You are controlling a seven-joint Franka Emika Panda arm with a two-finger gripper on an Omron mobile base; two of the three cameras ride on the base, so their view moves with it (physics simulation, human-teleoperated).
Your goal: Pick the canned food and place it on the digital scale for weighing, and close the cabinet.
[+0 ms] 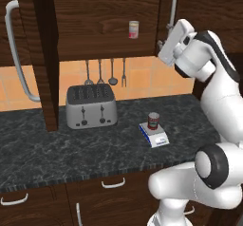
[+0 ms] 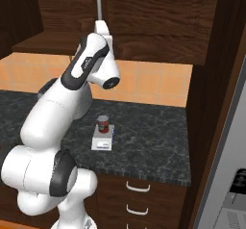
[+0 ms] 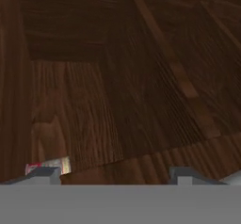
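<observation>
Robot arm links fill the near foreground; beyond them the canned food (image 1: 153, 120) stands upright on the digital scale (image 1: 154, 135), at 3 o'clock of the toaster (image 1: 91, 106) on the desk (image 1: 47, 149). So weighing looks done, and closing the cabinet (image 1: 104, 21) is in hand. End effector (image 3: 113, 173) is raised at the right door's handle (image 1: 173, 6), fingers apart, gripping nothing (a paler tin (image 1: 134, 29) remains on the shelf). Next: push that door shut.
</observation>
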